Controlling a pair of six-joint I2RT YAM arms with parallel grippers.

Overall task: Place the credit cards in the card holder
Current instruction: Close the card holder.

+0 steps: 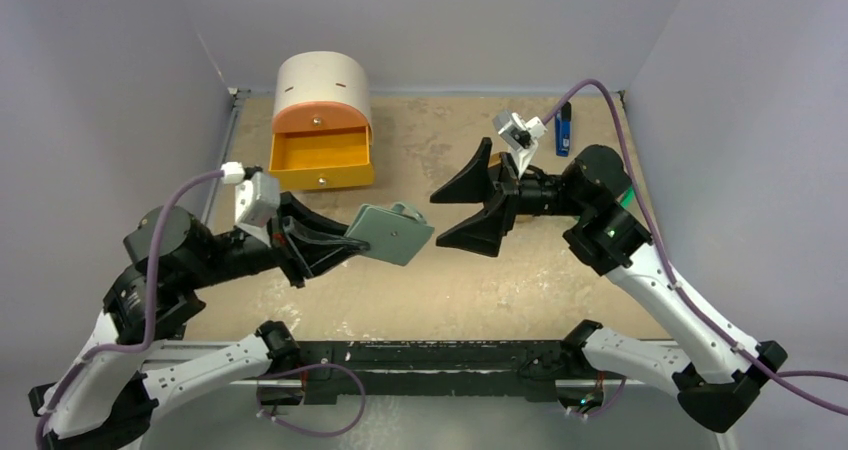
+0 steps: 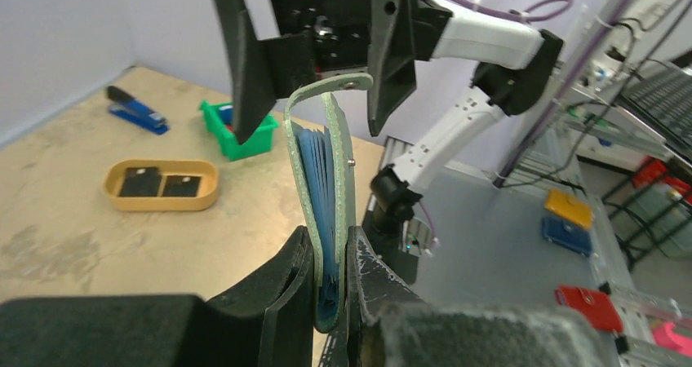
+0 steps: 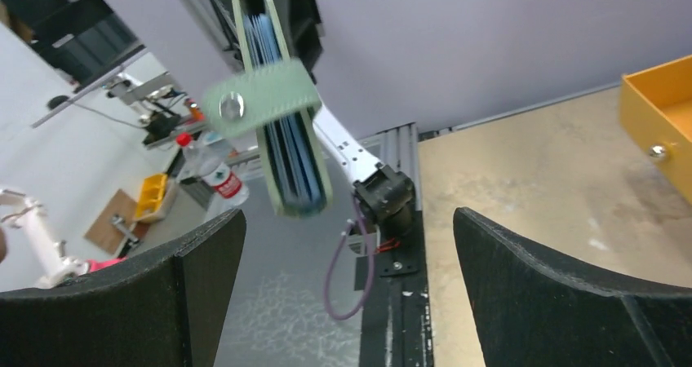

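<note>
The left gripper (image 1: pixel 345 240) is clamped on the card holder (image 1: pixel 392 233), pinching it by its folded edge and holding it in the air above the table (image 1: pixel 420 290). Held this way, the open edge points away from the left arm and toward the other one, so the blue-grey pockets (image 2: pixel 314 187) can be reached from that side. The two covers stand only a little apart. The snap tab (image 3: pixel 259 99) curves across the open edge and looks unfastened, partly blocking the way into the pockets.

Just beyond the tab, the right gripper (image 1: pixel 462 210) faces the card holder with its fingers spread wide and nothing between them. It is near the tab but not touching it. My reading is that it is lined up to pull the tab aside or spread the covers, while the left arm acts as a vise.

Farther out, two black credit cards (image 2: pixel 140 182) lie flat side by side in a tan oval tray (image 2: pixel 118 189), well apart from both grippers; neither is in the card holder yet. Behind the tray sit a green bin (image 2: pixel 210 116) and a blue-and-black stick (image 2: pixel 135 110). An orange drawer (image 1: pixel 320 160) stands pulled open at the back.
</note>
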